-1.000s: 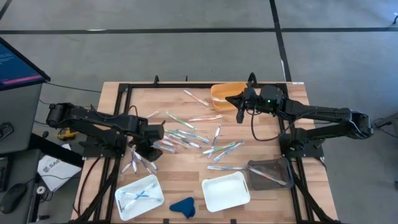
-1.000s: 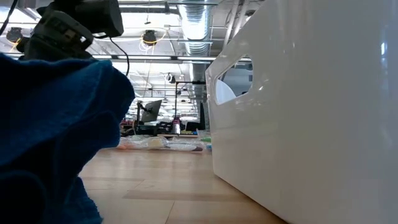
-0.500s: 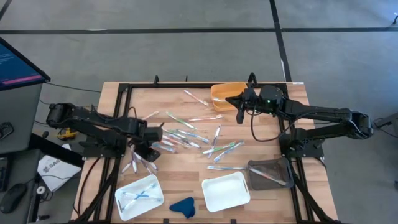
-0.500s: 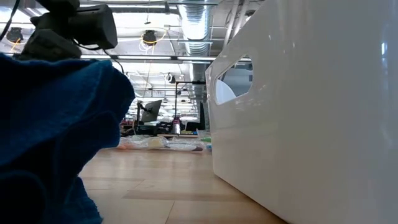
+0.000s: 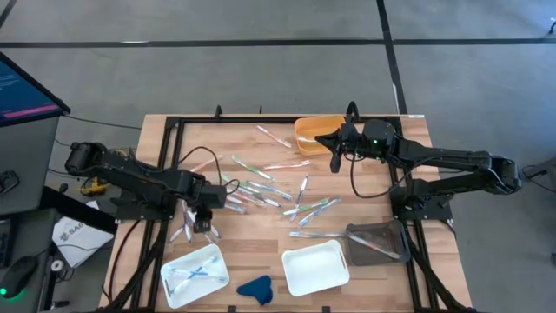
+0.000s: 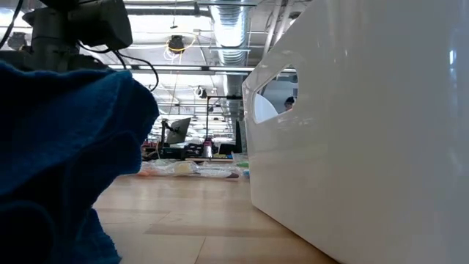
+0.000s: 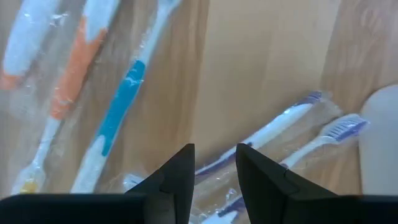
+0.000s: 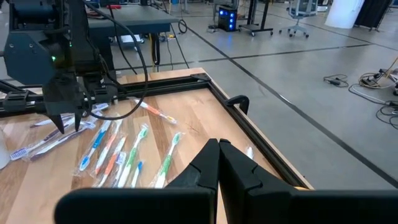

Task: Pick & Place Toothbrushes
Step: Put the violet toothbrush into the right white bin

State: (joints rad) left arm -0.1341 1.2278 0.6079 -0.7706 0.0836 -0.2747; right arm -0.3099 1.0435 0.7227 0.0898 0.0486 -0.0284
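Observation:
Many wrapped toothbrushes (image 5: 261,191) lie flat and scattered on the wooden table. A few more lie in the white tray (image 5: 195,274) at the near left. My left gripper (image 5: 201,224) points down over the left cluster, open. In the left wrist view its fingertips (image 7: 214,149) stand on either side of a purple-accented toothbrush (image 7: 273,130). Whether they touch it, I cannot tell. From the right wrist view the left gripper (image 8: 69,123) hangs close over the wood. My right gripper (image 5: 321,139) waits shut in the air beside the orange bin (image 5: 314,132).
A second white tray (image 5: 315,267) and a dark tray (image 5: 375,243) stand near the front edge. A blue cloth lump (image 5: 256,289) lies between the white trays and fills the low view's left (image 6: 66,161). A black frame (image 5: 174,122) rims the table.
My left gripper has sunk a little toward the toothbrushes at the table's left and has rolled about its own pointing line. Its fingers stay as far apart as before. The toothbrushes lie as they did.

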